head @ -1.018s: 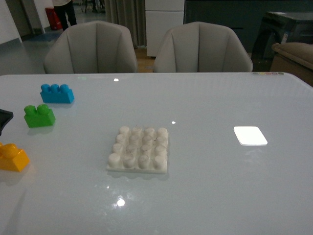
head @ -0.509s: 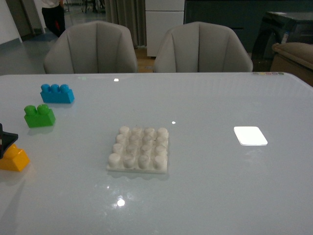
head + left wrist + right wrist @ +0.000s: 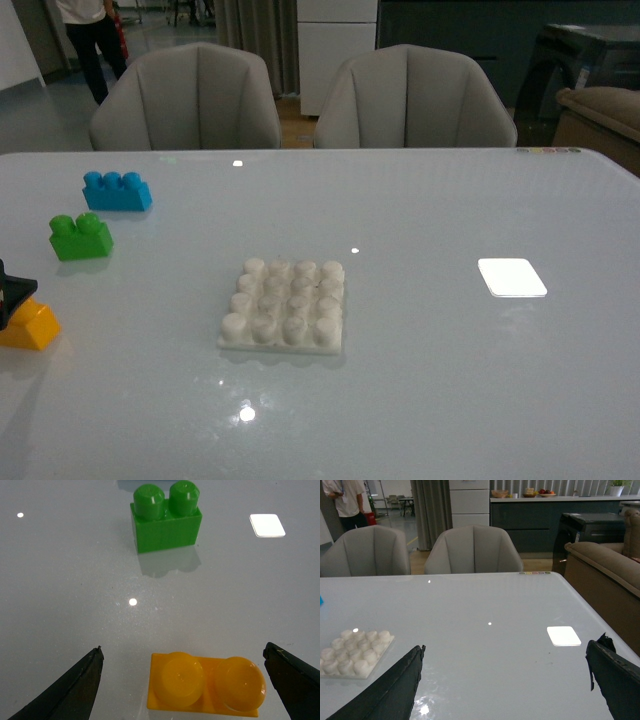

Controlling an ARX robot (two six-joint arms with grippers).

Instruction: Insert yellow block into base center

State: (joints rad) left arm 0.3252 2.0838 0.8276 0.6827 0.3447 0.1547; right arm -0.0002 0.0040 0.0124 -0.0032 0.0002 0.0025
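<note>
- Left gripper: jaws spread wide and holding nothing. One dark finger stands on each side of the yellow block, clear of it with bare table showing in both gaps.
- Yellow block: orange-yellow plastic, glossy, with two round domed studs side by side on a flat rectangular body. It sits upright on the table, lengthwise across the span between the fingers.
- In the front view only a black tip of this gripper shows, just over the block's top.
- Green brick: two studs, upright, straight ahead of the left gripper and beyond the yellow block, apart from it.
- Base: white square plate with a four-by-four stud grid and no brick on it, well away from the left gripper.
- Right gripper: jaws apart and empty, above bare table. The base lies off beyond one finger.
</note>
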